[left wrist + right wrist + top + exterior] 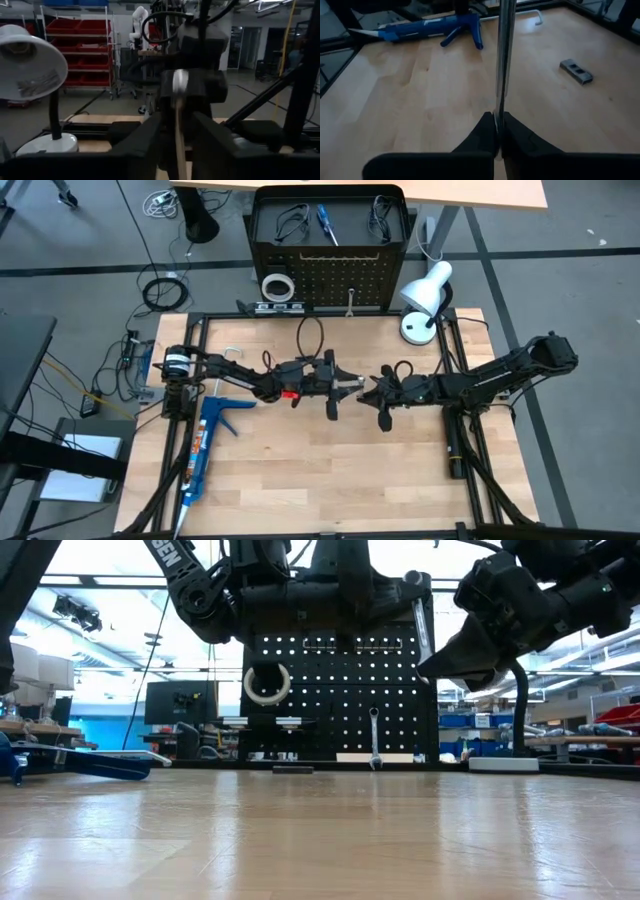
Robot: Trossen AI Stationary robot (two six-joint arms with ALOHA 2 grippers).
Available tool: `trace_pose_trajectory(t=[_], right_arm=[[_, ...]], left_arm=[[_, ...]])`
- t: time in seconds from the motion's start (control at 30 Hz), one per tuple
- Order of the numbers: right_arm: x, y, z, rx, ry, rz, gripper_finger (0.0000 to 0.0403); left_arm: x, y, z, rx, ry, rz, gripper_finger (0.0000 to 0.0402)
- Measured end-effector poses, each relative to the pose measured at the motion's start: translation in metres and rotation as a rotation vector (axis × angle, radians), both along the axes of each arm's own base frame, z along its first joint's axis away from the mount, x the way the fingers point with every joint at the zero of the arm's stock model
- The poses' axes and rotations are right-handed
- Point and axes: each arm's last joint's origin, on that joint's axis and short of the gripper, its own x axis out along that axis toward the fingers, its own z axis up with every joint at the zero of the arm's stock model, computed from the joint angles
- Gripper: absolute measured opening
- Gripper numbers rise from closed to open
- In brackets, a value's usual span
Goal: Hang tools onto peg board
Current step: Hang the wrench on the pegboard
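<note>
- If you start at the table's left edge in the high view, you find a blue caulking gun (pixel 205 442) lying flat on the wood, well apart from both grippers. The low view shows it only as a low blue shape at the far left.
- Your left gripper (pixel 338 385) hangs over the middle of the table. Its own wrist view shows the jaws: the fingers (pixel 142 142) stand apart on either side of a thin silver shaft, with a gap on each side, so they are not clamping it.
- That shaft is the silver wrench (pixel 352 383), bridging the space between the two grippers. From above it reads as a short pale bar; the low view shows it raised clear of the table top, slanting in front of the peg board (pixel 340 690).
- Your right gripper (pixel 378 392) faces the left one from just beside it. Its wrist view shows the jaws pressed together on the wrench shaft, with a small grey block (pixel 576 71) lying on the wood beyond.
- At the back, the peg board stands upright. The low view shows a white tape ring (pixel 267 684) hung on its left part and a second wrench (pixel 373 735) hanging near the middle.
- Only the high view shows the board's top tray, where a blue-handled screwdriver (pixel 326 225) lies between black wire loops (pixel 290 222).
- At the right of the board stands a white desk lamp (pixel 425 295).
</note>
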Motion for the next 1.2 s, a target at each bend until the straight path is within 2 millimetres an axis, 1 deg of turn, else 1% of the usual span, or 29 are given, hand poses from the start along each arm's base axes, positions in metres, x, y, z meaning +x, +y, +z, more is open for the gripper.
trace_pose_trajectory(t=[0.1,0.17,0.27,0.33,0.43,0.5,0.57,0.7,0.9,1.0,1.07,1.2], right_arm=[[0.0,0.0,0.001,-0.003,-0.009,0.002,0.002],[0.0,0.0,0.001,-0.001,-0.007,0.001,0.002],[0.0,0.0,0.002,0.0,-0.008,0.001,0.002],[-0.002,0.0,0.004,0.0,-0.014,0.001,0.002],[-0.005,-0.001,0.007,-0.005,-0.015,0.0,0.0022],[-0.008,-0.002,0.01,-0.028,-0.012,-0.019,0.0025],[-0.01,-0.003,0.012,-0.045,-0.02,-0.034,0.0025],[-0.013,-0.007,0.016,-0.052,-0.024,-0.05,0.0021],[-0.015,-0.015,0.022,-0.05,-0.052,-0.09,0.0028],[-0.014,-0.023,0.024,-0.038,-0.076,-0.134,0.0023],[-0.014,-0.031,0.023,-0.012,-0.08,-0.181,0.0023],[-0.011,-0.047,0.018,0.067,-0.082,-0.28,0.0026]], left_arm=[[0.0,0.002,0.0,-0.002,0.014,0.008,0.0184],[-0.001,0.003,0.001,-0.004,0.033,0.012,0.0212],[-0.005,0.004,0.008,0.015,0.1,0.026,0.0232],[-0.009,0.005,0.012,0.045,0.17,0.062,0.0233],[-0.016,0.006,0.018,0.099,0.257,0.093,0.0223],[-0.021,0.005,0.024,0.116,0.278,0.094,0.0213],[-0.028,0.005,0.026,0.122,0.271,0.095,0.0204],[-0.043,0.005,0.013,0.128,0.255,0.11,0.019],[-0.07,0.008,-0.01,0.103,0.156,0.179,0.0182],[-0.082,0.013,-0.016,0.087,0.115,0.201,0.0182],[-0.089,0.018,-0.013,0.068,0.08,0.207,0.0182],[-0.099,0.029,-0.01,0.02,0.067,0.178,0.0182]])
